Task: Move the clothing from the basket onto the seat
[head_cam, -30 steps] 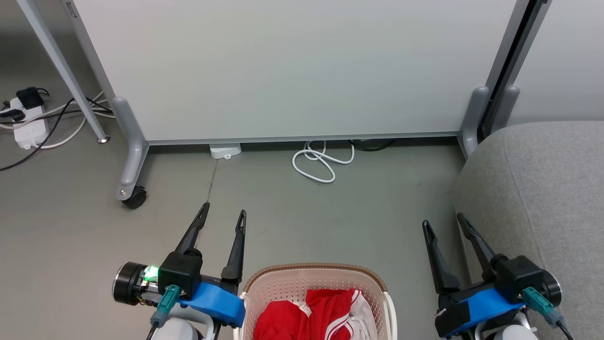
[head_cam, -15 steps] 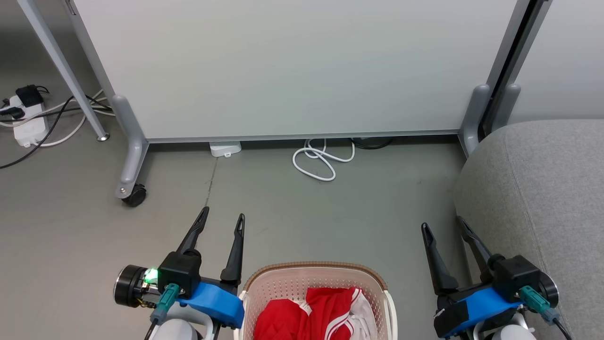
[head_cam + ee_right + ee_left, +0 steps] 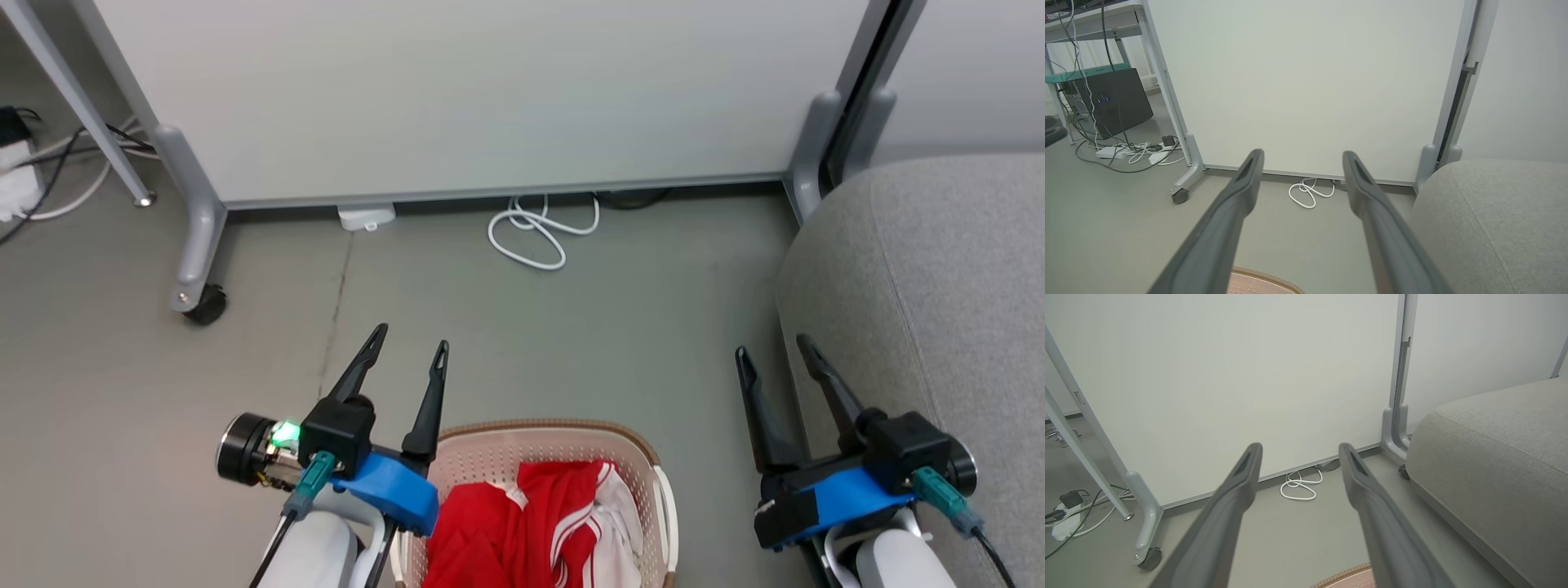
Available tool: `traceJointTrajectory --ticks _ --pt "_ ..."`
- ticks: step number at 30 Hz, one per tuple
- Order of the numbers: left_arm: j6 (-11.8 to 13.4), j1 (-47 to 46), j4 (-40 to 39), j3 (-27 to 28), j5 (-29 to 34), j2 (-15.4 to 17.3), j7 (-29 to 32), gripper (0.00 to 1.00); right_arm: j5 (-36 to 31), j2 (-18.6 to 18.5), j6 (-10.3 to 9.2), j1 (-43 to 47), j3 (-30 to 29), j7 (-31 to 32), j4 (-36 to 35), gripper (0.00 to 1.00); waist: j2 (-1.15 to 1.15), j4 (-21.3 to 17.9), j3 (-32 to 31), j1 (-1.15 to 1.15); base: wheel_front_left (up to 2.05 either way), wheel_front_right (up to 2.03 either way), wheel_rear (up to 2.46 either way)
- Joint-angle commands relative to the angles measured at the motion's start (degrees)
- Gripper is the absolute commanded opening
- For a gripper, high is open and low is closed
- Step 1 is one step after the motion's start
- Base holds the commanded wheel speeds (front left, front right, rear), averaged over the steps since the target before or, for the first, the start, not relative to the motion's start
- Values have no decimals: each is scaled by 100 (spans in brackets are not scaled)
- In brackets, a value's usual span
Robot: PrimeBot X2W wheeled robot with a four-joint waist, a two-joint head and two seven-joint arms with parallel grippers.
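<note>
- Red clothing (image 3: 522, 523) lies in the basket (image 3: 563, 430) between my left gripper (image 3: 408, 339) and right gripper (image 3: 771, 347), both spread and empty; the seat (image 3: 922, 269) stands at my right.
- Left wrist: my fingers (image 3: 1237, 490) stand wide apart.
- Right wrist: brown edge at the bottom, probably the basket's rim.

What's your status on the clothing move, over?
Left gripper and right gripper open, empty. Clothing heaped in basket, seat to the right. Open floor between them.

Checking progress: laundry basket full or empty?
Not empty: red clothing with white stripe trim lies bunched inside the laundry basket.
</note>
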Motion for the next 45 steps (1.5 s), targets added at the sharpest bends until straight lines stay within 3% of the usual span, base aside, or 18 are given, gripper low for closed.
traceJointTrajectory --ticks 1,22,33,45 --pt "-28 -203 81 -47 41 -4 -28 100 -47 -27 9 -127 -21 -22 -78 100 0 -134 248 0 0 0 0" --pt "-196 -2606 2569 -1612 169 132 -23 100 -32 -30 6 -1597 125 -21 -846 100 0 -1303 3095 0 0 0 0" --pt "-198 -3424 4384 -2492 -384 84 87 100 13 -23 6 -1945 253 -22 -1090 100 0 -1503 4027 0 0 0 0" --pt "-199 -3905 4891 -3005 -1071 285 1029 100 62 -20 6 -2053 313 -21 -1467 100 0 -1623 4805 0 0 0 0"
